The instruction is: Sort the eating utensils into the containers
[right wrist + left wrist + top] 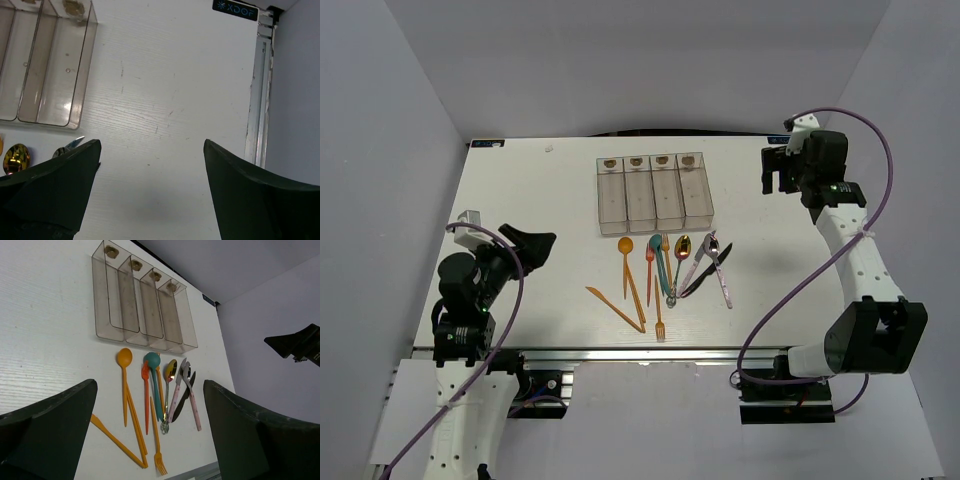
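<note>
Four joined clear containers [655,195] stand at the table's far middle and look empty; they also show in the left wrist view [145,310] and the right wrist view [50,65]. The utensils lie in a loose fan just in front of them: an orange spoon [625,245], orange knife [615,308], orange fork [659,325], red fork [145,390], teal spoon [152,360], gold spoon [683,243], black knife [182,400] and pink-handled pieces [723,285]. My left gripper [532,250] is open and empty, left of the pile. My right gripper [780,170] is open and empty, right of the containers.
The table's right edge rail [257,100] runs close to my right gripper. Grey walls close in the left, right and far sides. The table's near edge [620,350] lies just in front of the orange fork.
</note>
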`<state>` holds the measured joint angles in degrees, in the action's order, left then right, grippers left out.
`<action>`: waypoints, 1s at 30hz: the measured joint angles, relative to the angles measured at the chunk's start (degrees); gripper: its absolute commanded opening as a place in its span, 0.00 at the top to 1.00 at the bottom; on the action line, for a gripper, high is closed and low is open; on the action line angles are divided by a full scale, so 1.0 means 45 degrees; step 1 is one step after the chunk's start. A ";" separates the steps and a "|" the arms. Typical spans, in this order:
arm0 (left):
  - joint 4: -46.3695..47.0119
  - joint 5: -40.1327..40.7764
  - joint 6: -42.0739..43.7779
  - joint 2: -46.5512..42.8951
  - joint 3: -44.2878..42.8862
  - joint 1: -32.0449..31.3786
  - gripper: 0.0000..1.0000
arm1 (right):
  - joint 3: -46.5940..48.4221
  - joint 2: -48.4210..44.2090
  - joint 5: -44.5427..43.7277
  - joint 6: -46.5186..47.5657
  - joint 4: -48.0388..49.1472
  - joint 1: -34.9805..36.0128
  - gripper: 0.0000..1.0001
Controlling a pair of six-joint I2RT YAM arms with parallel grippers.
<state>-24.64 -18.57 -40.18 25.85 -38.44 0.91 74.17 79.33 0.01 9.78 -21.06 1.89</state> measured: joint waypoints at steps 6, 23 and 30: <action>-0.0063 -0.0491 -0.0554 0.0534 0.0024 0.0000 0.02 | -0.0010 -0.0282 0.3283 0.3342 -0.0675 0.0063 0.11; -0.1554 0.0661 -0.3604 0.4813 0.0165 -0.5673 0.04 | -0.0447 -0.0500 0.7635 0.6504 -0.3954 0.0753 0.11; -0.3298 0.3245 -0.6188 1.1074 -0.1977 -0.9253 0.21 | -0.1545 -0.1205 0.7689 0.6110 -0.3687 0.0753 0.11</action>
<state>-39.48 -3.97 -68.03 75.68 -47.33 -40.73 67.22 73.91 34.61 37.28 -37.65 5.28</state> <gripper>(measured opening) 0.800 0.895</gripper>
